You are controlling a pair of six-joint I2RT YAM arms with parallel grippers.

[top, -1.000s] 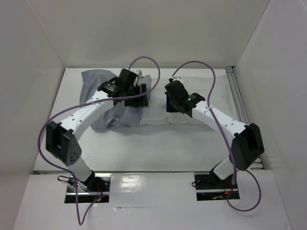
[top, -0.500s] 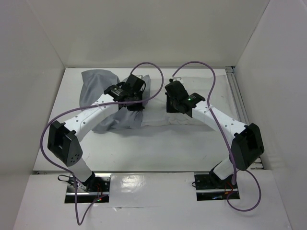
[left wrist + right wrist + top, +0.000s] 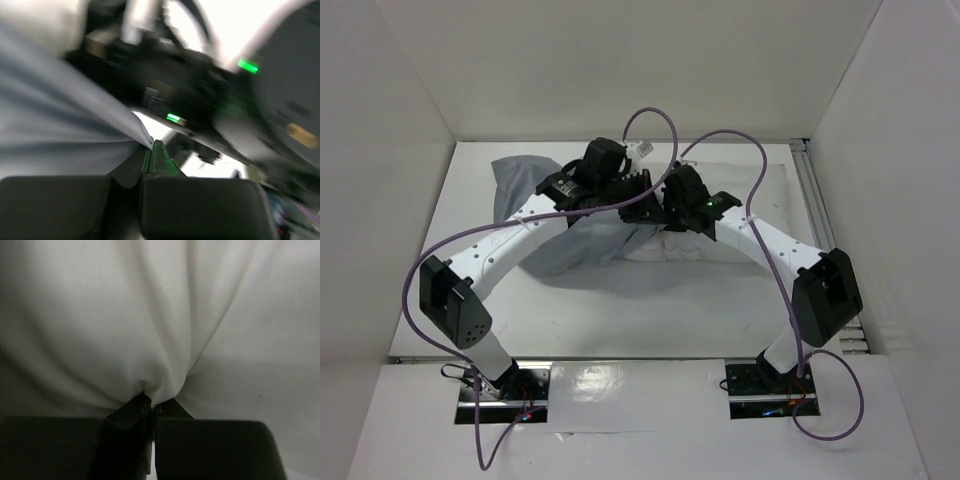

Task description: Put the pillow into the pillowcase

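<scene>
The grey pillowcase (image 3: 570,245) lies wrinkled at the back left of the table. Its right edge is drawn up to my left gripper (image 3: 645,198). In the left wrist view that gripper (image 3: 151,146) is shut on a thin fold of the grey pillowcase (image 3: 60,130). The white pillow (image 3: 698,248) lies to the right, mostly under my right arm, its left end covered by the grey cloth. My right gripper (image 3: 672,212) sits close beside the left one. Seen from the right wrist, this gripper (image 3: 150,399) is shut on a bunched pinch of the pillow (image 3: 160,315).
White walls enclose the table on three sides. A metal rail (image 3: 815,200) runs along the right edge. Purple cables (image 3: 655,125) arc above both wrists. The right arm's black wrist with green lights (image 3: 200,100) fills the left wrist view just past the fingertips.
My left gripper closed on the pillowcase edge and carried it to the right, up against the right gripper and over the pillow's left end. The right gripper has kept its grip and shifted slightly.
</scene>
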